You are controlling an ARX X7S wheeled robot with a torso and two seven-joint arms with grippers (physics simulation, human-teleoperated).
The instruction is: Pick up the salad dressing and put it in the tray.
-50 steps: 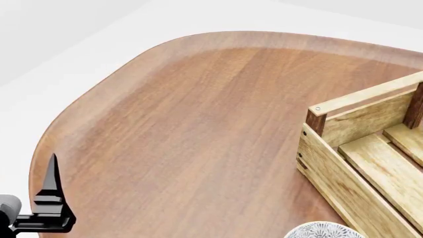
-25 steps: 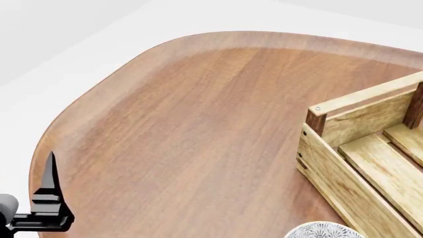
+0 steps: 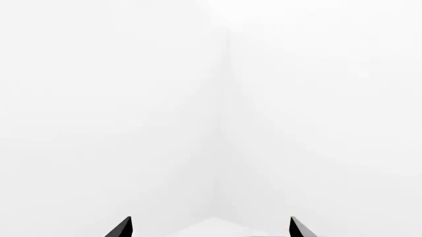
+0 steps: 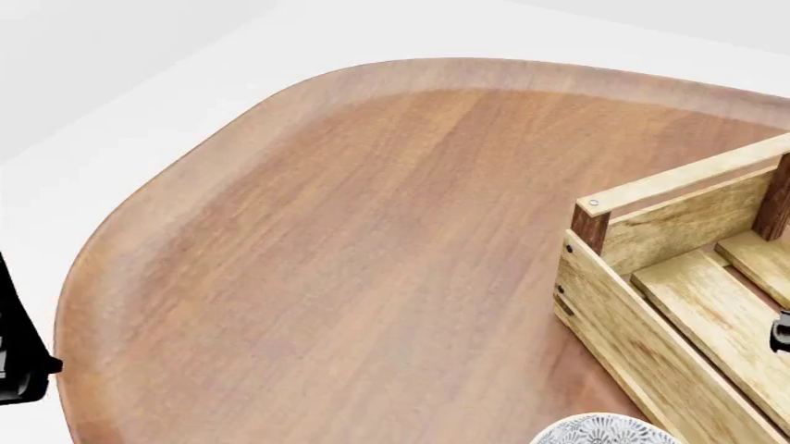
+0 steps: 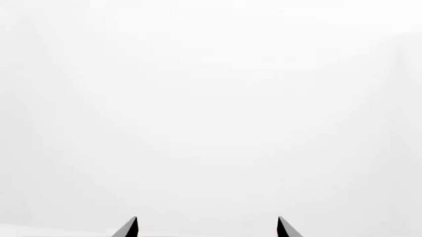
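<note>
Left tool (image 3: 209,228) and right tool (image 5: 207,228) both spread, holding nothing.

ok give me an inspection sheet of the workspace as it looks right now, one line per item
Surface: rounded reddish-brown wooden table, mostly bare.
Job's things: light-wood slatted tray with dark-brown corner posts at the table's right; salad dressing bottle nothing seen.
Clutter: patterned white-grey bowl, only its rim in view at the near edge.
Grippers: left gripper fingertips spread apart, holding nothing; right gripper likewise; both wrist cameras face blank white.
Cables: nothing seen.
Surroundings: plain white floor and walls.
</note>
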